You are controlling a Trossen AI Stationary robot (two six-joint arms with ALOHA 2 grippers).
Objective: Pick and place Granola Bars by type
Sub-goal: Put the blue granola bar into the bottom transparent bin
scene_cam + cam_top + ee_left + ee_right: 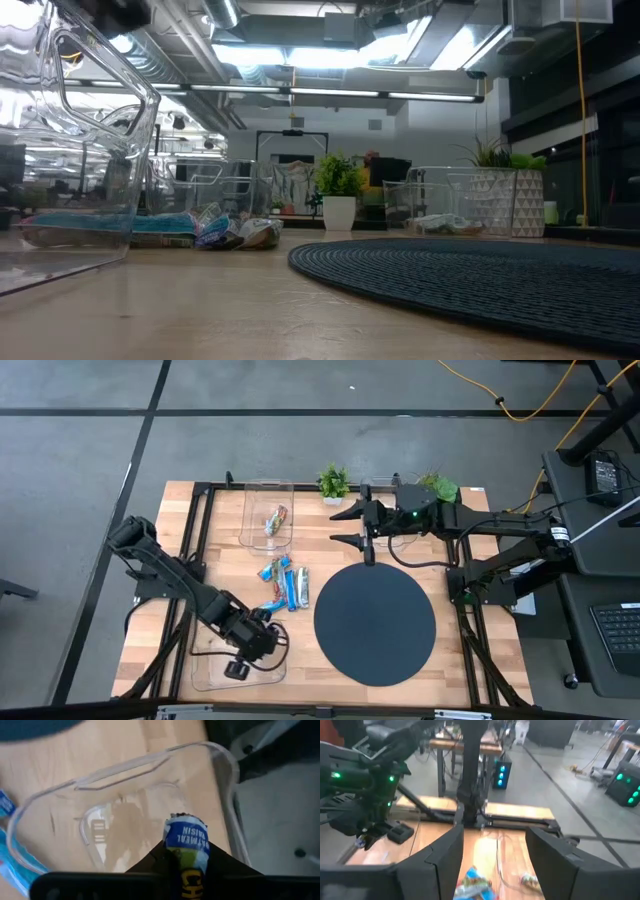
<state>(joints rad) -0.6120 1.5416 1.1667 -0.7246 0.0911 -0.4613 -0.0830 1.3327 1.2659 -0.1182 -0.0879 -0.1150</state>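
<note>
Several granola bars (pixel 283 582) in blue and other wrappers lie in a loose pile on the wooden table, left of the round dark mat (pixel 375 622). One more bar (pixel 275 520) lies in the far clear tray (pixel 250 542). My left gripper (pixel 240 663) hangs over the near clear tray (pixel 200 682), shut on a blue, white and yellow bar (pixel 186 836). My right gripper (pixel 346 525) hovers open at the table's far side, high up between the potted plant and the mat, with nothing between its fingers. My left gripper pinches the blue-and-yellow bar between its two fingers, on the wrapper's sides (pixel 189 854) back from its crimped end. The fingers slant down from above. The bar's free end (pixel 181 818) sticks out past the fingertips toward the tray floor, lifted clear of it.
The mat takes up the table's right half. A small potted plant (pixel 333 482) and another green plant (pixel 440 486) stand at the far edge, with a third clear tray (pixel 440 200) near them. Black frame rails run along the table's sides.
</note>
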